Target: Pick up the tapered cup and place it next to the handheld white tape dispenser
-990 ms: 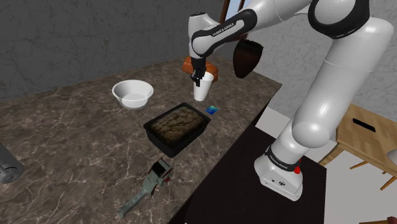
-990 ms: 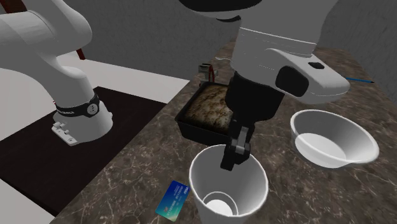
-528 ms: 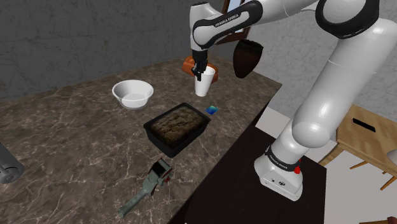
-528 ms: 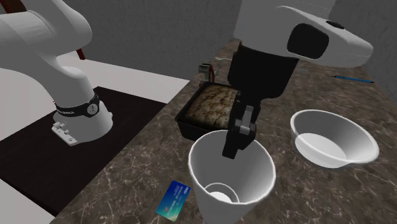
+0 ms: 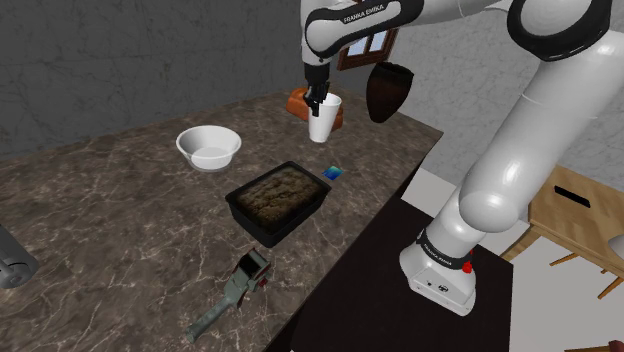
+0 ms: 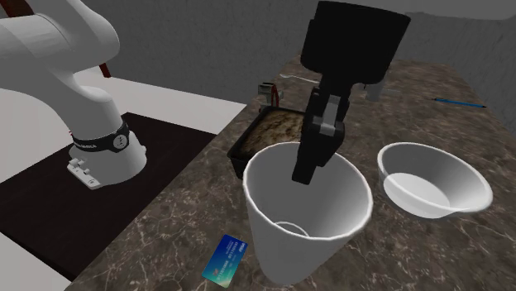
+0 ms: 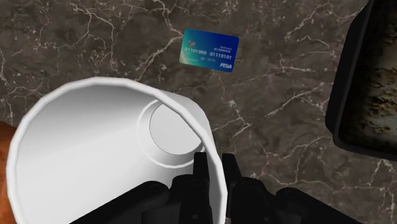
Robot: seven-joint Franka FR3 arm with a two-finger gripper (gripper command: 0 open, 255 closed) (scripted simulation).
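Hanging from the fingers (image 7: 201, 173): one white tapered cup (image 5: 322, 120), empty, mouth up and narrow base down, long axis upright.

Grip: the two black fingers are drawn narrow and pinch the cup's wall at the rim, one inside the mouth and one outside. The cup's body hangs below and to one side of them, not centred under the hand.

Landmark: black tray (image 5: 290, 226) of brown crumbly matter, on the dark marbled counter (image 5: 120, 230).

Cup's place: beyond the tray's far end and, by my reading, clear of the counter, above the patch where a blue card (image 7: 209, 50) lies just off the tray's corner.

Goal item: handheld tape dispenser (image 5: 238, 288), drawn grey-green here, not white. It lies flat on the counter off the tray's opposite, near end, with its long axis running away from the tray.

Also present: white bowl (image 5: 200, 160), well apart from the tray on its side away from the stand.

Relation that governs the coming move: cup and dispenser sit at opposite ends of the tray, so the carry likely runs the tray's whole length. The cup's low-hanging base should pass over or beside the tray's rim, then come down upright beside the dispenser, not on it.
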